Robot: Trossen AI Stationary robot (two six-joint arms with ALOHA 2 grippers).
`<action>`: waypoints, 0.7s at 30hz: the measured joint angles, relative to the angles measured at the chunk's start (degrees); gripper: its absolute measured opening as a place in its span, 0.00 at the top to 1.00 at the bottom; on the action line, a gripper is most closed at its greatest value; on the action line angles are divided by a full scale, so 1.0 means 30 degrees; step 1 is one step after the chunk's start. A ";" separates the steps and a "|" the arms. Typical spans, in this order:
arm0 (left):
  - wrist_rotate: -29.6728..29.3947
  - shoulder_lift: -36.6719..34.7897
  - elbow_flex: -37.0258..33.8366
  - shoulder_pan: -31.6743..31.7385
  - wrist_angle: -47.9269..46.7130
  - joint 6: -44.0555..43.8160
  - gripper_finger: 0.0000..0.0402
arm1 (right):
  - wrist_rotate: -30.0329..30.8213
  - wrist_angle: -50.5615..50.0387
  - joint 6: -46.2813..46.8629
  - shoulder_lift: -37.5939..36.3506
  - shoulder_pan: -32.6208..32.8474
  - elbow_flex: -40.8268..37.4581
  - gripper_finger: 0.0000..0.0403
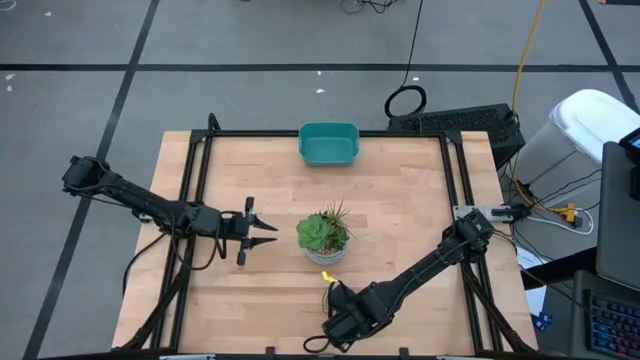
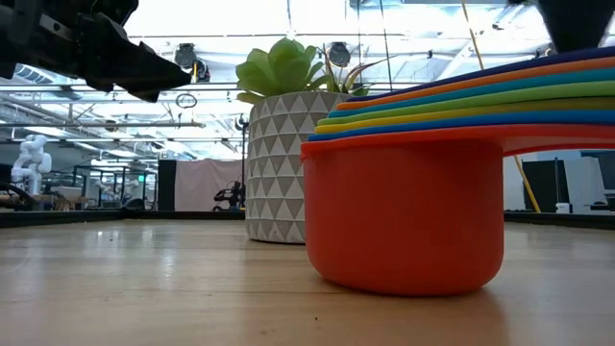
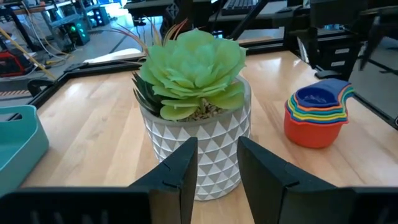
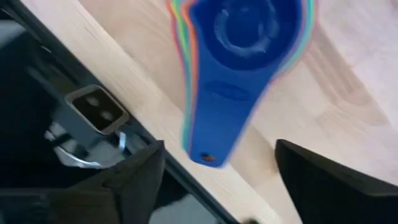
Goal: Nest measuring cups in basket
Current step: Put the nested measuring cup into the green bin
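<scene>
The measuring cups (image 2: 404, 207) stand nested in one stack on the table, the orange cup lowest and the blue one (image 4: 245, 31) on top, with their handles (image 4: 208, 118) fanned together. In the high view only a yellow bit of the cups (image 1: 326, 275) shows beside my right gripper (image 1: 334, 296). My right gripper (image 4: 217, 186) is open above the stack near the table's near edge. Its fingers stand on either side of the handles' free end and touch nothing. My left gripper (image 1: 272, 235) hovers open left of the plant. The teal basket (image 1: 328, 143) sits at the far edge.
A green succulent in a white patterned pot (image 1: 323, 236) stands mid-table, between the cups and the basket and right in front of my left gripper (image 3: 217, 174). A black frame rail (image 4: 74, 124) runs along the near edge beside the cups. Bare wood (image 1: 400, 190) lies right of the plant.
</scene>
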 joint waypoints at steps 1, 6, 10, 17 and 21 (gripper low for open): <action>0.0000 0.0000 0.0000 0.0000 -0.0001 0.0000 0.71 | 0.0225 0.0351 0.0255 0.0000 0.0005 0.0000 0.24; -0.0007 0.0000 0.0000 0.0000 -0.0066 0.0398 0.71 | 0.0356 0.1864 0.1034 -0.0064 -0.0032 -0.0758 0.16; 0.0031 0.0000 0.0007 0.0000 -0.0353 0.0510 0.71 | -0.0611 0.2661 0.1249 -0.0015 0.0048 -0.2099 0.14; 0.0087 0.0000 0.0007 0.0000 -0.0947 0.0364 0.71 | -0.2647 0.4227 0.1264 -0.0020 0.0070 -0.3658 0.11; 0.0095 0.0000 0.0007 0.0009 -0.0940 0.0356 0.71 | -0.2448 0.5677 0.1420 -0.0029 0.0070 -0.4279 0.11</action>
